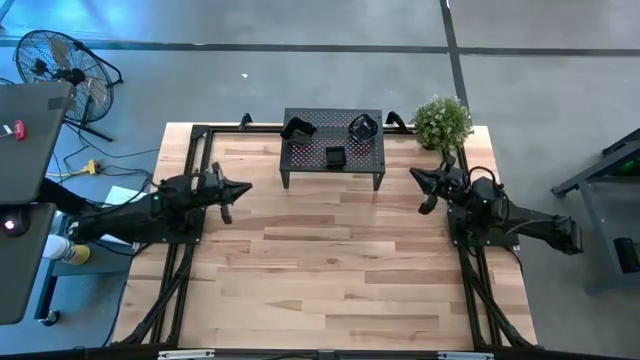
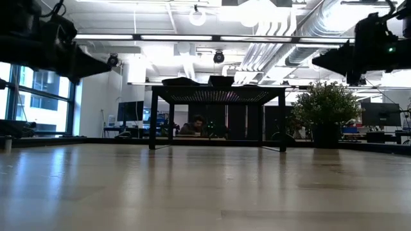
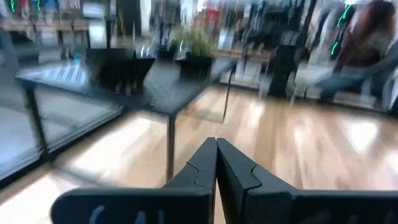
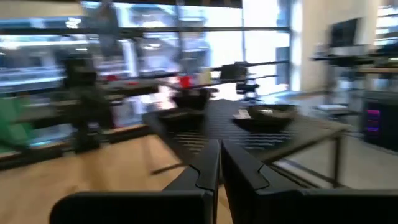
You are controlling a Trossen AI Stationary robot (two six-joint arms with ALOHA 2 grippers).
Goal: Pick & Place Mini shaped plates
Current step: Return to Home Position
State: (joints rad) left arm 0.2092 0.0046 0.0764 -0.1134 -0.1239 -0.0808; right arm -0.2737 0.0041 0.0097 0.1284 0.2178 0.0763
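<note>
Left fingers [image 1: 235, 187] and right fingers [image 1: 425, 177], pressed together and empty, hover near the rack [image 1: 365, 160]; any retreat should stay level, clear of its plates [image 1: 334, 156].

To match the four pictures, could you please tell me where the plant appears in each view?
High: plant upper right of centre, right of the rack.
Low: plant right of centre, beside the rack.
Left wrist: plant beyond the rack's top.
Right wrist: not in it.
Shared landmark: the rack, in all four views.
</note>
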